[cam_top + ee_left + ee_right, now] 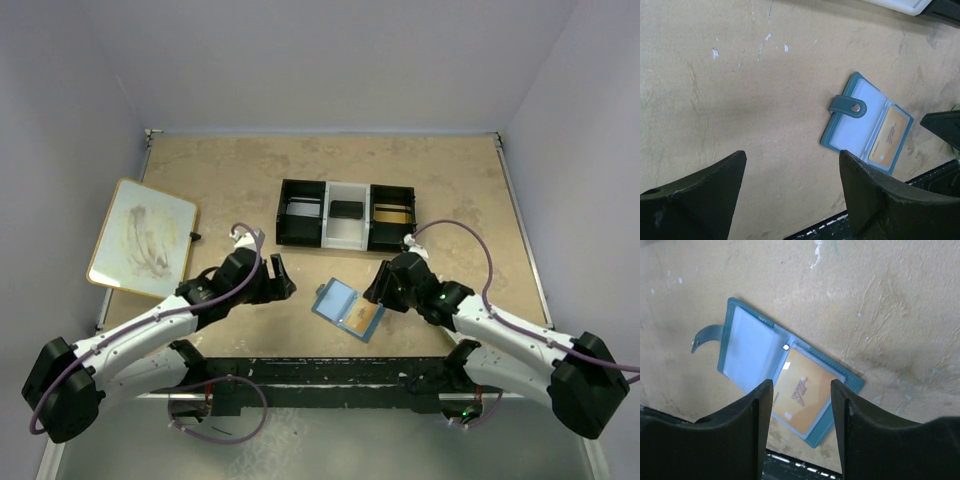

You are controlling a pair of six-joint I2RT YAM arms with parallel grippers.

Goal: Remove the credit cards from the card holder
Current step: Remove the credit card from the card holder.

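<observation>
Fingers on the right arm (740,435) hover part-open and empty over the gold-yellow card (805,390), tucked in the open blue bifold card holder (747,352) flat on the desk (880,300), probably lining up a pinch; left fingers (880,200) gape wide.

The left arm (150,325) is stretched low from its base at seven o'clock toward two o'clock, the left gripper (281,276) being held with jaws spread wide and empty, while the right arm (500,325) is extended from five o'clock toward ten o'clock, the right gripper (376,284) being tipped downward with jaws parted and nothing clasped.
</observation>
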